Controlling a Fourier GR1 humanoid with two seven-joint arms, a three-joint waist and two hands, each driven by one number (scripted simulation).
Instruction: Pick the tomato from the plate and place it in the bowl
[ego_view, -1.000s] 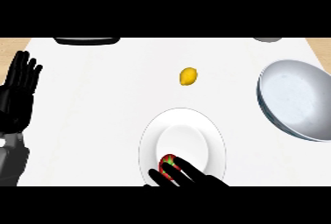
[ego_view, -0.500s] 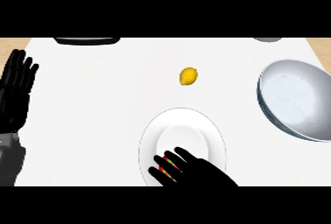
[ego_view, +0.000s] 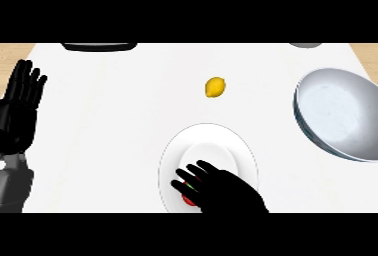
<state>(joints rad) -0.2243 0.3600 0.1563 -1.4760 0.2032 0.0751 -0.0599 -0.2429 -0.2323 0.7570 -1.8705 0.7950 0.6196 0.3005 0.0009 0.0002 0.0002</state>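
Red tomato (ego_view: 187, 200) sits at the plate's (ego_view: 221, 142) near edge, mostly hidden under the right hand (ego_view: 225, 192); whether that hand has closed cannot be told. Lifted half-caught, it could roll off, short of the bowl (ego_view: 336, 115).

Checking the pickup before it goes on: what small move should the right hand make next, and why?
Probably curl round the red tomato: the black right hand lies over it on the white round plate, fingers spread, not yet gripping.
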